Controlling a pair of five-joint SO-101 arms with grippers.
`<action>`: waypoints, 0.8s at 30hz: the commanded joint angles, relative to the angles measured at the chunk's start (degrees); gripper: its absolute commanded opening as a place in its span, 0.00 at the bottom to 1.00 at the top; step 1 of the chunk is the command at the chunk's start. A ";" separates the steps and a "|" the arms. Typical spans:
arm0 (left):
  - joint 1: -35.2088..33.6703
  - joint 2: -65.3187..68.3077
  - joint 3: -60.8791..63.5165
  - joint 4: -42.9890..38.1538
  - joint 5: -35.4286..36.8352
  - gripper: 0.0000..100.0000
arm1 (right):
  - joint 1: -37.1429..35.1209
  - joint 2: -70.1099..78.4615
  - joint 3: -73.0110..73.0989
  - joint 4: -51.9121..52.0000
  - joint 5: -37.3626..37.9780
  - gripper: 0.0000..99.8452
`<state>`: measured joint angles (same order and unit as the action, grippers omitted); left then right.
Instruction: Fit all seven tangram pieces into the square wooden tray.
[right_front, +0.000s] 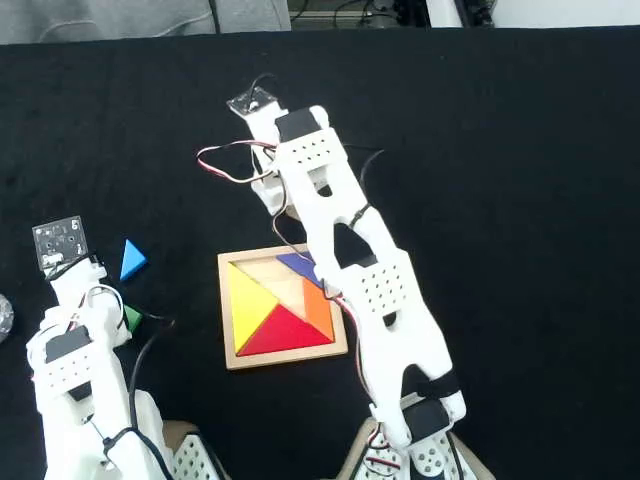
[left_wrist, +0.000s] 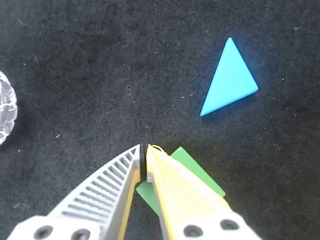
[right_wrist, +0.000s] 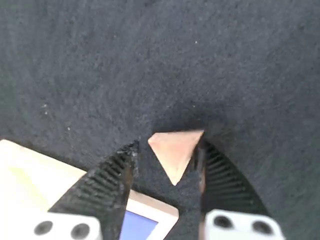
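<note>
Pale wooden triangle (right_wrist: 175, 152) (smooth, flat) between ribbed black fingers (right_wrist: 107, 182)

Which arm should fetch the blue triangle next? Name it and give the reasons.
Left, most likely. The left gripper is shut just beside the blue triangle, above the green piece. The right gripper is beyond the tray, open around a pale triangle.

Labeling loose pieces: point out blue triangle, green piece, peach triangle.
blue triangle (left_wrist: 230, 81), left wrist view, centre of its face
green piece (left_wrist: 198, 170), left wrist view, its uncovered strip
peach triangle (right_wrist: 176, 150), right wrist view, centre of its face
</note>
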<state>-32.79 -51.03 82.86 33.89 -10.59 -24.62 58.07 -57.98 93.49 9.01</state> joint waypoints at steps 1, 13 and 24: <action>0.75 -0.70 -2.42 0.09 -0.26 0.03 | -0.88 -0.22 -2.59 0.53 -0.79 0.28; 0.75 -0.70 -2.42 0.09 -0.26 0.03 | -0.97 2.42 -2.77 0.35 -2.02 0.35; 0.75 -0.70 -2.42 0.09 -0.26 0.03 | -0.88 5.49 -6.20 -0.44 -6.42 0.19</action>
<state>-32.79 -51.03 82.86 33.89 -10.59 -24.62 63.96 -61.49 93.49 3.12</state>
